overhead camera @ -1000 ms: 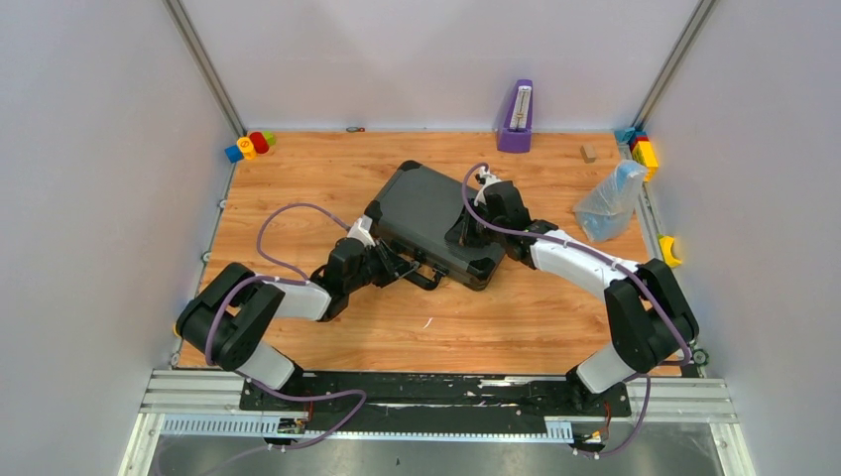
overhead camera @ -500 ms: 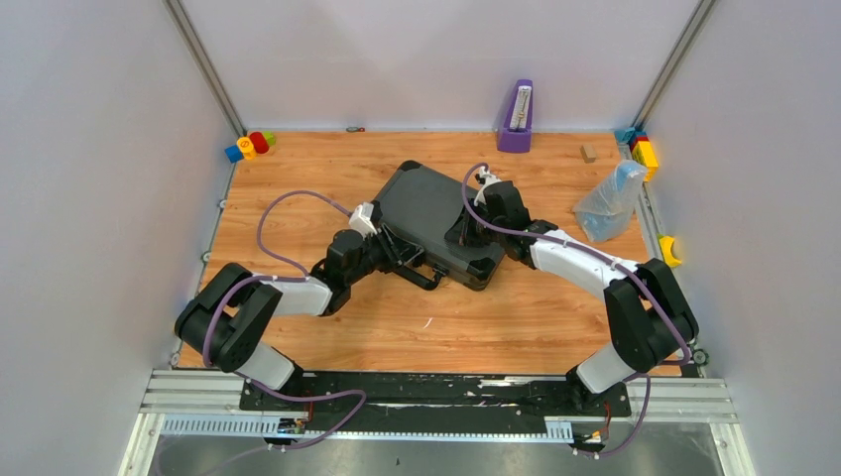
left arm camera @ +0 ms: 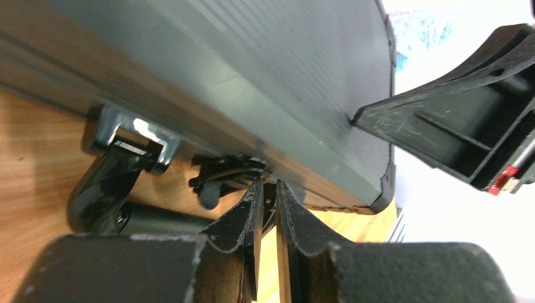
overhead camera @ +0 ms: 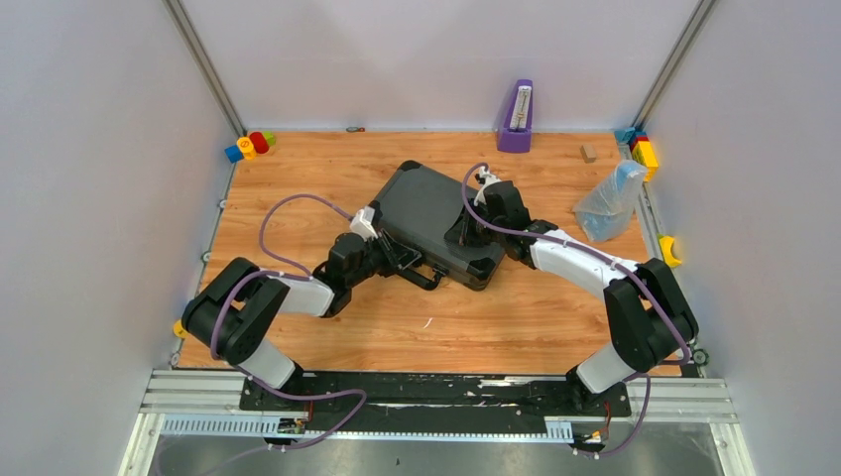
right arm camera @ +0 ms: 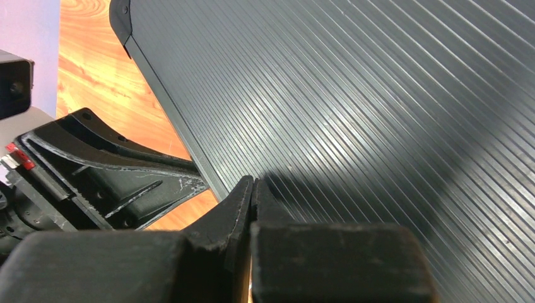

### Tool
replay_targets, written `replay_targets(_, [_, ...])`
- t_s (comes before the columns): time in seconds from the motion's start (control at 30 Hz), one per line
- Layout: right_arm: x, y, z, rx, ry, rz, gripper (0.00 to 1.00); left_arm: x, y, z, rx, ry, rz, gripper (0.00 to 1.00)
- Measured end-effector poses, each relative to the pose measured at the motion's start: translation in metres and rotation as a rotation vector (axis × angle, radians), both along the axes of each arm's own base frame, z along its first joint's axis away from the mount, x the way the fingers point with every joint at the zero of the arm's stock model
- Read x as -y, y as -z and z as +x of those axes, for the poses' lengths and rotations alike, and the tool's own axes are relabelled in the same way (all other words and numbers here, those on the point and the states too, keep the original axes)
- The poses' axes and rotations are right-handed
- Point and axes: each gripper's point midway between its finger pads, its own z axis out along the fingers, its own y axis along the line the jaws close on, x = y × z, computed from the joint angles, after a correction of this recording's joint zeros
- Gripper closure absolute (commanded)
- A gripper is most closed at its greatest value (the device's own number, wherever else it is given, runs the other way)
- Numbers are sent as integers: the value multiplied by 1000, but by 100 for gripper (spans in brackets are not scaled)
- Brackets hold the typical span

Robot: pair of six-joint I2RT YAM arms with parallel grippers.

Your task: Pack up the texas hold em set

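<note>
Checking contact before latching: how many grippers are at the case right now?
2. The left gripper is at the front edge of the black case, beside the handle; the right gripper, shut, rests on the ribbed lid. Both are in view.

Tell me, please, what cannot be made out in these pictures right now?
- Contents of the case: all views, the closed lid hides them.
- The latch: left wrist view, blurred; whether the left fingers grip it is unclear.
- Tips of the right fingers: top view, their own wrist covers them.
</note>
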Motion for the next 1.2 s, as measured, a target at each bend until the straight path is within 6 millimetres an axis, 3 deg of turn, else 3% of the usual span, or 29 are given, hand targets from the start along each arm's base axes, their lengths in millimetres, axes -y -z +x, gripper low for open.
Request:
replay_targets(0.23, [0,0,0,0,-1,0,100,-20,25,-17,-43,-32,71,81])
replay_targets(0.3, [0,0,0,0,-1,1,100,-24,30,-19,-50,-37,95,87])
replay_targets(0.33, [0,0,0,0,-1,1,100,-25,31,-20,-52,-36,102,96])
replay_targets(0.4, [0,0,0,0,-1,1,100,-25,35,-21,-61,-27,129,100])
replay_targets(0.67, [0,0,0,0,-1,0,100,-18,29,-7,-35,8,211,100])
replay_targets(0.93, [0,0,0,0,-1,1,100,-23,29,-9,-12,70,366,100])
replay_targets(1.2, [-1,0,0,1,-2,1,100,-18,28,-5,4,120,416,100])
